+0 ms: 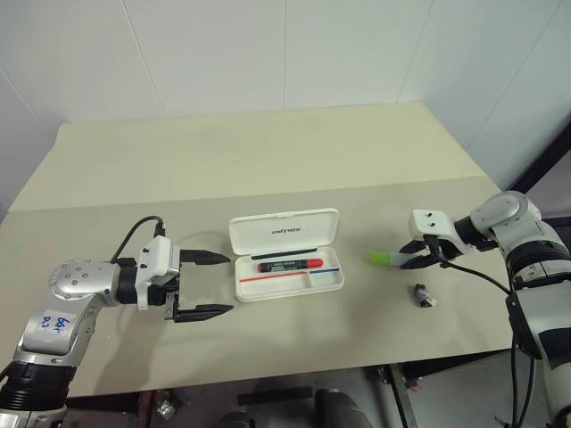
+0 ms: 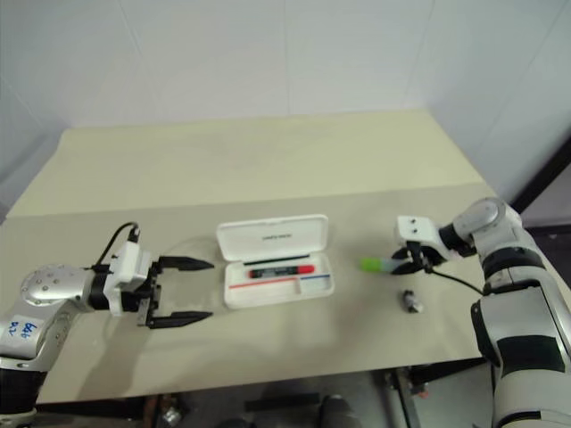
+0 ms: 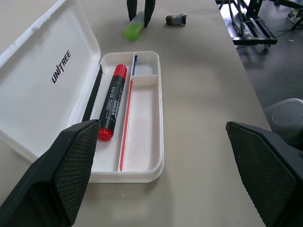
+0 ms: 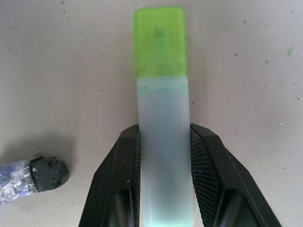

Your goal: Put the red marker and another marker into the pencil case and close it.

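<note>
The right gripper (image 4: 163, 142) had its two fingers pressed against the pale body of the highlighter (image 4: 162, 113) out on the table (image 1: 268, 152), well to the right of the pencil case (image 1: 285, 254). It looked a light, stiff, smooth little thing, likely to slip, so the mid-barrel hold seemed sensible. The red marker (image 3: 110, 103) already lay in the case's tray beside the open lid. The left gripper (image 1: 203, 285) hung spread wide and empty, just left of the case. I couldn't make out what the small dark lump (image 1: 424, 295) near the highlighter was, and the highlighter's tail end was cut off from view.
</note>
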